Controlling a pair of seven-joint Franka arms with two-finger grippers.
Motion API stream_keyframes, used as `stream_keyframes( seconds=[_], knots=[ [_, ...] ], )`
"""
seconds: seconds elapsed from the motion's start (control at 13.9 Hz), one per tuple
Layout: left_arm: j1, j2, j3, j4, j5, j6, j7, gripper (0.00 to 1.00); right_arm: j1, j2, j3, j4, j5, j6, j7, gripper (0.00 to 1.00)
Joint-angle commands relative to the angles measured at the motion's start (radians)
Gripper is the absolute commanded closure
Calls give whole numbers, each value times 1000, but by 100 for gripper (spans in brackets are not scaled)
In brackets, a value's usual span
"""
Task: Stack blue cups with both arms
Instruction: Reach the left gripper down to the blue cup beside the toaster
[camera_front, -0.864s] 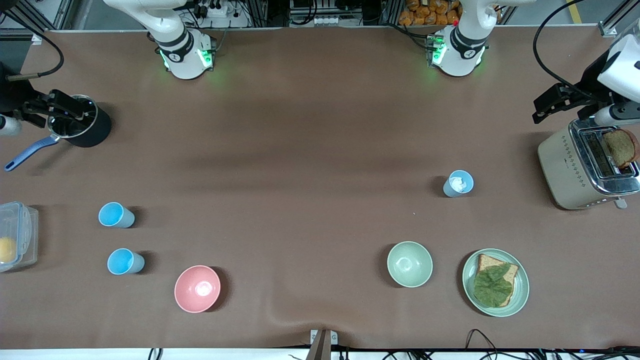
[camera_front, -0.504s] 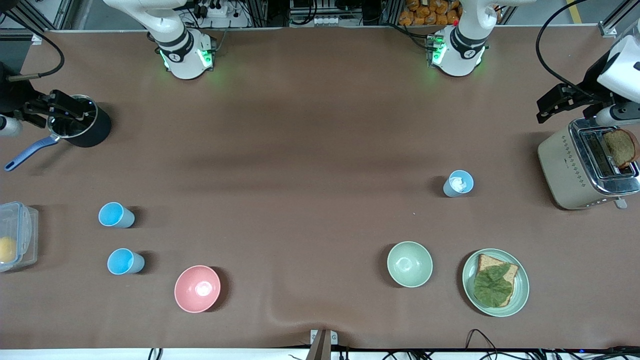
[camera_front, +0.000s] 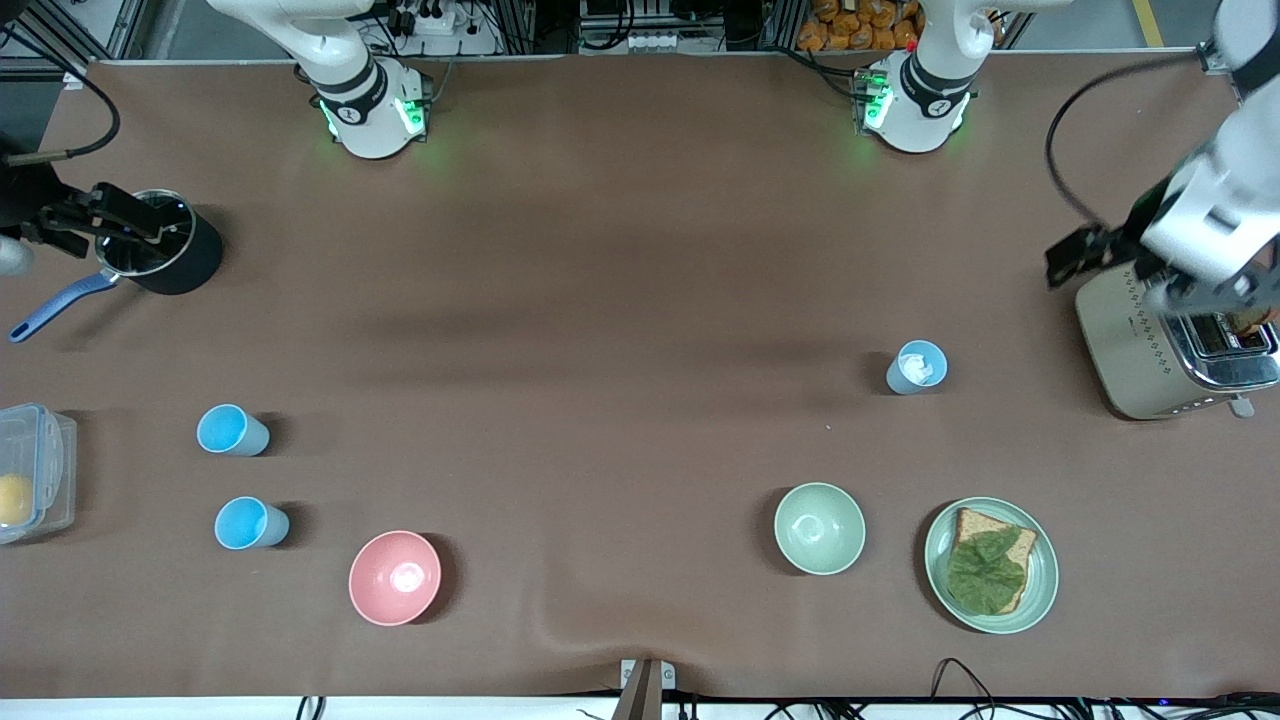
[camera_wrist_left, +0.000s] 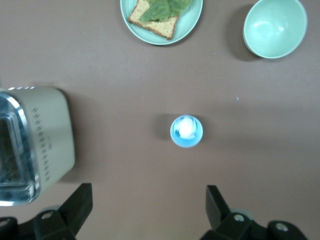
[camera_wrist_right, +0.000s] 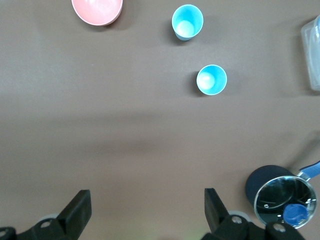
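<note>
Left gripper (camera_wrist_left: 145, 210), spread wide, still hangs over the toaster (camera_front: 1170, 345) at its table edge; right gripper (camera_wrist_right: 145, 212), spread, waits over the pot (camera_front: 160, 255), two blue cups (camera_front: 232, 430) near its edge untouched.

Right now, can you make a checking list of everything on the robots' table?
Surface: brown table mat, slight wrinkle at the front edge.
Job's things: three blue cups, all upright, apart, unstacked: two toward the right arm's end, the paler cup near the toaster.
Clutter: pink bowl, green bowl, plate with bread and leaf, black pot, clear box.
Grippers: left gripper open, over the toaster; right gripper open, by the pot.
Cables: black cable by the left arm.
Surroundings: two white robot arms at the far edge, equipment beyond.
</note>
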Motion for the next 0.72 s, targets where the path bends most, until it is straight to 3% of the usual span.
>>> stream_keyframes(
  seconds=[0.0,0.29,0.65],
  knots=[
    [5,-1,0,-177,20,182,11,0,-72,89,6,33,27,-5,-17,0],
    [8,28,0,-462,17,552,8,0,-198,296,6,114,-23,22,-50,0],
    [6,224,-2,-500,10,778,5,0,-215,441,6,128,-62,214,-50,0]
  ],
)
